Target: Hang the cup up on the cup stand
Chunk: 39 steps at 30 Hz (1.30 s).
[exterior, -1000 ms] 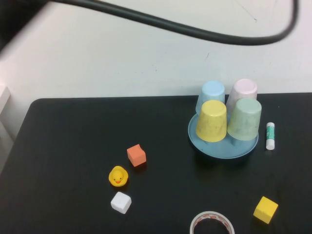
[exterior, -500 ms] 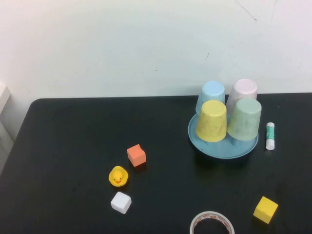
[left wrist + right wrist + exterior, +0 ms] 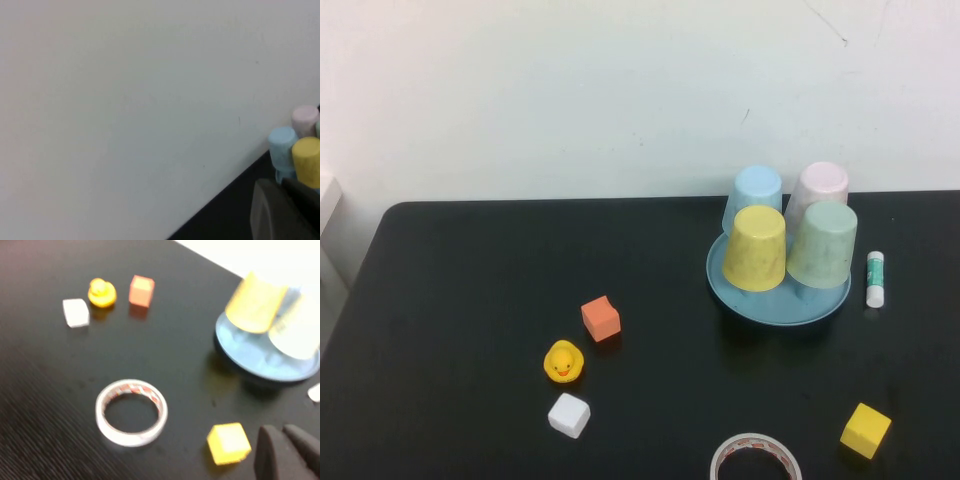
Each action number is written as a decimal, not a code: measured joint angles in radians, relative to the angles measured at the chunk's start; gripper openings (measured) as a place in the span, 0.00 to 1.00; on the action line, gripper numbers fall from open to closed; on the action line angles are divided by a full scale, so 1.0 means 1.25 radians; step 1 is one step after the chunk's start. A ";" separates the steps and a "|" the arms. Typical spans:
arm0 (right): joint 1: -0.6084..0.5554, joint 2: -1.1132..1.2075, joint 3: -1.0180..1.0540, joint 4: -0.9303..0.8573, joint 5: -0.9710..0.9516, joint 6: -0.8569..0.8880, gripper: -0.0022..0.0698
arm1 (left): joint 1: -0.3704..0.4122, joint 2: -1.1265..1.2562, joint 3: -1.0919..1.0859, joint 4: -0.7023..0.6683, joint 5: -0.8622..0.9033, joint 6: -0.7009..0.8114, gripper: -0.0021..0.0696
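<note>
On the cup stand [image 3: 778, 297], at 3 o'clock on the table [image 3: 450, 300], you see the cup [image 3: 822, 245] inverted. Left gripper [image 3: 287, 210] and right gripper [image 3: 287, 452]: finger state indeterminable.

i saw even, bright light, soft shadows on the table [image 3: 470, 300], and blur in my right wrist view.

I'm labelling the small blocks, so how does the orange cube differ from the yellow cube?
The orange cube lies left of the cup stand, near the duck; the yellow cube lies at the table's near right, by the tape roll. Colours differ. Both look alike in size, resting free. Neither gripper shows in the high view.
</note>
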<state>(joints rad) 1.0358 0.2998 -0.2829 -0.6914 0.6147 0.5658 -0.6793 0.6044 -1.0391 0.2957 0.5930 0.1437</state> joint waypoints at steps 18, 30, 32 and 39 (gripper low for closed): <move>0.000 0.000 -0.010 0.110 0.038 -0.122 0.03 | 0.000 -0.192 0.630 0.111 -0.302 -0.286 0.03; 0.000 0.000 -0.010 0.118 0.038 -0.125 0.03 | 0.000 -0.192 0.636 0.117 -0.318 -0.286 0.03; 0.000 0.000 -0.010 0.118 0.038 -0.125 0.03 | 0.000 -0.192 0.636 0.117 -0.318 -0.286 0.03; 0.000 0.000 -0.010 0.118 0.038 -0.125 0.03 | 0.055 -0.239 0.644 0.112 -0.303 -0.274 0.03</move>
<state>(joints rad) 1.0358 0.2998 -0.2949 -0.5435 0.6619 0.4095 -0.6110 0.3053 -0.2342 0.4355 0.2146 -0.1983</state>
